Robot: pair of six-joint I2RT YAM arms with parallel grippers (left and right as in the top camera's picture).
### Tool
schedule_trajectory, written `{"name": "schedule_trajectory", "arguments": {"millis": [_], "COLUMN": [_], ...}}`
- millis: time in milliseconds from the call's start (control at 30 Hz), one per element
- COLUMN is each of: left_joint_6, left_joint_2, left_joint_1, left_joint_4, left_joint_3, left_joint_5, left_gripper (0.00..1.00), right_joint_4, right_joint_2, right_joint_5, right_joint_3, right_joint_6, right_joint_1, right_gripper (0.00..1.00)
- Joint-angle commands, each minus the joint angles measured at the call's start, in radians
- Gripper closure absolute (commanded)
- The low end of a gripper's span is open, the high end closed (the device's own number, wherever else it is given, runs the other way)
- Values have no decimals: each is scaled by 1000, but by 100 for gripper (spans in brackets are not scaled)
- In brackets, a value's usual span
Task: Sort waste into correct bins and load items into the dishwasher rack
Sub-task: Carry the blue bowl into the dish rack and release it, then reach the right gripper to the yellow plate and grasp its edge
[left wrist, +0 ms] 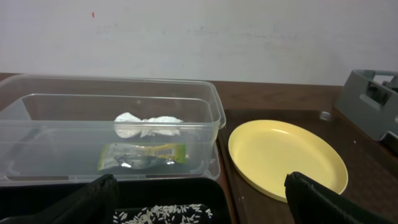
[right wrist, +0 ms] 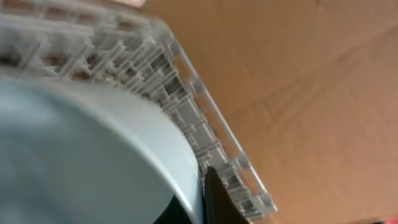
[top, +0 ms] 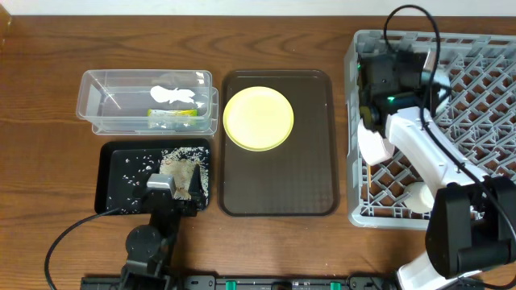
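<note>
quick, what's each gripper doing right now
left gripper: open, holding nothing
right gripper: closed on the light-blue bowl

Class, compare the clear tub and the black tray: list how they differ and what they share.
The clear tub is see-through and deep; the black tray is opaque and shallow. The tub holds a paper scrap and wrapper; the tray holds rice scraps. Both are rectangular.

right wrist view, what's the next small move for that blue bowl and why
Probably ease the light-blue bowl down into the dishwasher rack, then open: the bowl fills this view with a finger at its rim, and the rack lies just behind it.
</note>
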State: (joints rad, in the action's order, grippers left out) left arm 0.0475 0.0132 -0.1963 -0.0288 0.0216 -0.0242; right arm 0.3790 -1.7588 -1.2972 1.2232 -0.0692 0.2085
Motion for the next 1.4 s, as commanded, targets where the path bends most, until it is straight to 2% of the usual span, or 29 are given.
{"name": "schedule_trajectory", "arguments": {"millis": [0, 133, 300, 467, 867, 1300, 1367], "left_joint_6": [-13, -13, -13, -13, -13, -13, -13], "left_joint_2": [-1, -1, -1, -1, -1, -1, -1], "left_joint_1": [6, 6, 6, 6, 6, 6, 6], "left_joint_4": [-42, -42, -42, -42, -42, -42, -42], "left_joint_3": [-18, -18, -18, -18, -18, -18, -18], "left_joint_5": [-10, -9, -9, -9, -10, -10, -9], "left_gripper": [12, 12, 12, 12, 12, 12, 12], "right_joint_4": [-95, -204, -240, -292, -295, -258, -235], "right_joint_2": [-4, -21, -85, -168, -198, -207, -207], "right_joint_5": [39, 64, 75, 42, 22, 22, 22], "right_joint_3": [12, 12, 12, 12, 12, 12, 12], "right_joint_6": [153, 216, 265, 388, 388, 377, 376], "right_joint_1": [-18, -32, -63, -42, 81, 127, 144], "right_gripper": [99, 99, 99, 99, 98, 98, 96]}}
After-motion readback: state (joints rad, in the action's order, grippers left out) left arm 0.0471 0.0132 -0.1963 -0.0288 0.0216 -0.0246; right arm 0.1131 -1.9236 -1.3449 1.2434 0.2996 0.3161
